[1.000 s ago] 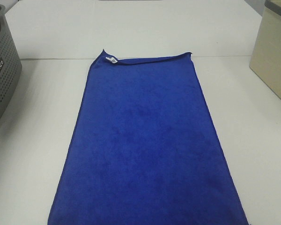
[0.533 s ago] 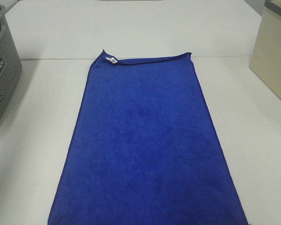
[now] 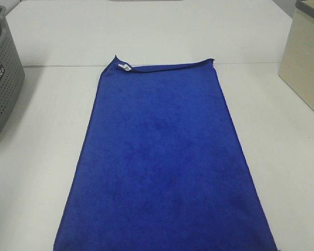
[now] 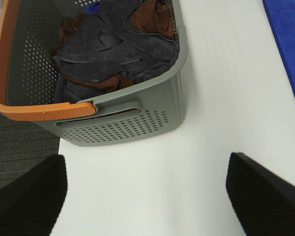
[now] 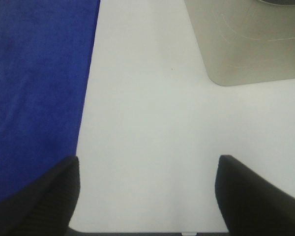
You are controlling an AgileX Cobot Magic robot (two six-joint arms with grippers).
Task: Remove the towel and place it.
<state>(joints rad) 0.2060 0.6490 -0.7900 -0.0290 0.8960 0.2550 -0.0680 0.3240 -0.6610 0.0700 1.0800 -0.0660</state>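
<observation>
Neither arm shows in the high exterior view. Left black textured gripper (image 4: 146,196): only the two fingertips (image 4: 27,196) visible at the wrist view's edges, jaws spread wide, nothing between them, hanging above the surface with no contact. Right black ribbed gripper (image 5: 147,196): same picture, both fingertips (image 5: 258,194) set far apart, gap empty, also clear of the surface. Wrists and upper links out of frame.
</observation>
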